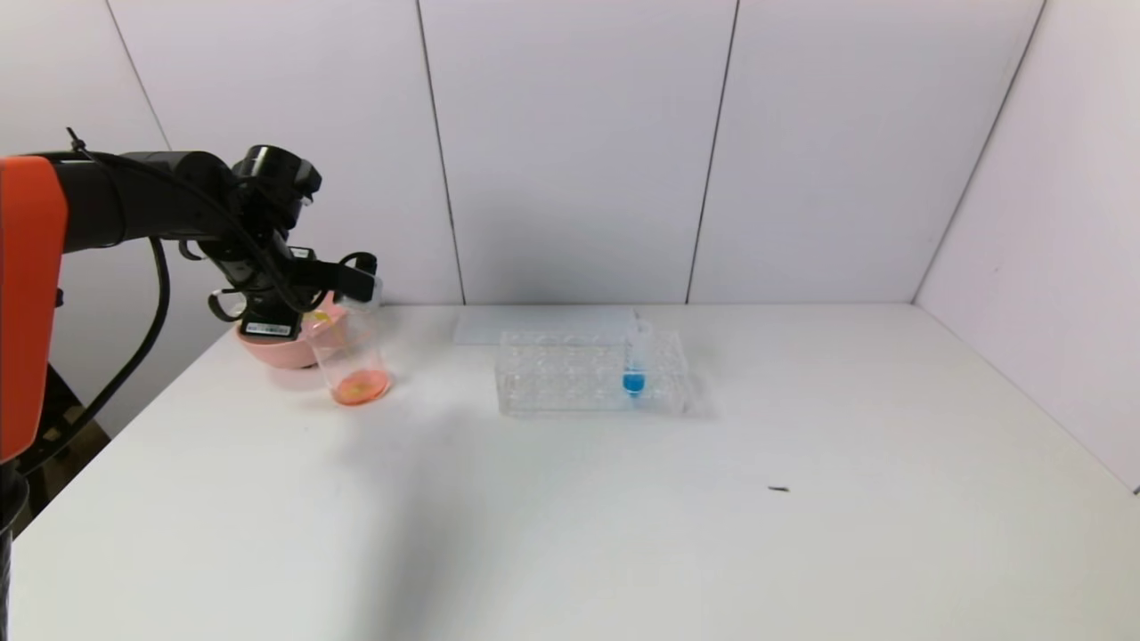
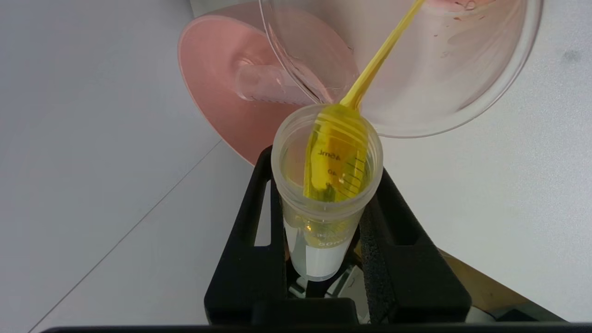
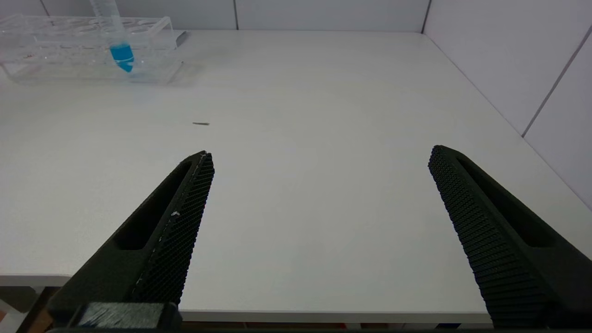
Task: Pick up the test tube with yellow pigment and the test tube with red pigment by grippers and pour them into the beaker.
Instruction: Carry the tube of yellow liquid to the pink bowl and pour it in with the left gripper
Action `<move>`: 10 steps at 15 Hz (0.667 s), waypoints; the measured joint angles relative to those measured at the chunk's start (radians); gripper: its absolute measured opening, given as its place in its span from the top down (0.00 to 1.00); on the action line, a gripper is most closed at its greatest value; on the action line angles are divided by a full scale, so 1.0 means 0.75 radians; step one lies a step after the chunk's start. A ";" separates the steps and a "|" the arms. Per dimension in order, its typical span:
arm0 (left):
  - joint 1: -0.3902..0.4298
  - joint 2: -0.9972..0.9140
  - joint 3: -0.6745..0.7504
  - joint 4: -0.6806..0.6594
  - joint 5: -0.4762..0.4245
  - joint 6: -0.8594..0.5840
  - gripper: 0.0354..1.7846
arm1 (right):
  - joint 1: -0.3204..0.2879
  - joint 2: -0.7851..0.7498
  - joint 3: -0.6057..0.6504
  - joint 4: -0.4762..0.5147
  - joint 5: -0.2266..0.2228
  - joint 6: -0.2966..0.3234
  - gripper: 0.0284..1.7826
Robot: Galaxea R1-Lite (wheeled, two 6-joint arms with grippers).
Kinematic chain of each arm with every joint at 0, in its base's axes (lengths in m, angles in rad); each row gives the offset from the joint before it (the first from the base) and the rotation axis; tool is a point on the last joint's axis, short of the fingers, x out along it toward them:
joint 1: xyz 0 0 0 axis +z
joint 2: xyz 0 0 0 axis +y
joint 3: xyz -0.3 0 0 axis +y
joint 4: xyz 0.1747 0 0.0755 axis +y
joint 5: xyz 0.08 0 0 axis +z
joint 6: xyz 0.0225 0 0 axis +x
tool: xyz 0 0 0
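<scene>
— Left gripper, where does it stand?
— At the table's far left corner, raised above the beaker. Its fingers are clamped on the test tube with yellow pigment, one on each side of the tube's body.
— And how does the tube lie?
— Tipped over, its open mouth at the beaker's rim. A thin yellow stream runs from the mouth into the beaker.
— What is in the beaker?
— An orange-red pool on its bottom, seen from the head view. Just behind it sits a pink bowl, and an empty clear tube lies inside that bowl.
— Farther right?
— A clear tube rack stands near the table's middle, well apart from the beaker, with one blue-tipped tube upright in a slot toward its right end. A small dark speck lies on the white table nearer the robot.
— The right gripper?
— Raised above the table's near edge, fingers spread wide with nothing between them.
</scene>
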 joint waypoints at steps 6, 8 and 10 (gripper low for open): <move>-0.015 0.010 0.000 0.001 0.038 0.001 0.75 | -0.001 0.000 0.000 0.000 -0.001 0.000 0.05; -0.016 0.012 0.000 -0.001 0.040 0.001 0.75 | -0.001 0.000 0.000 0.000 -0.001 -0.001 0.05; -0.017 0.014 0.000 -0.005 0.058 0.002 0.75 | 0.001 0.000 0.000 0.000 -0.001 0.000 0.05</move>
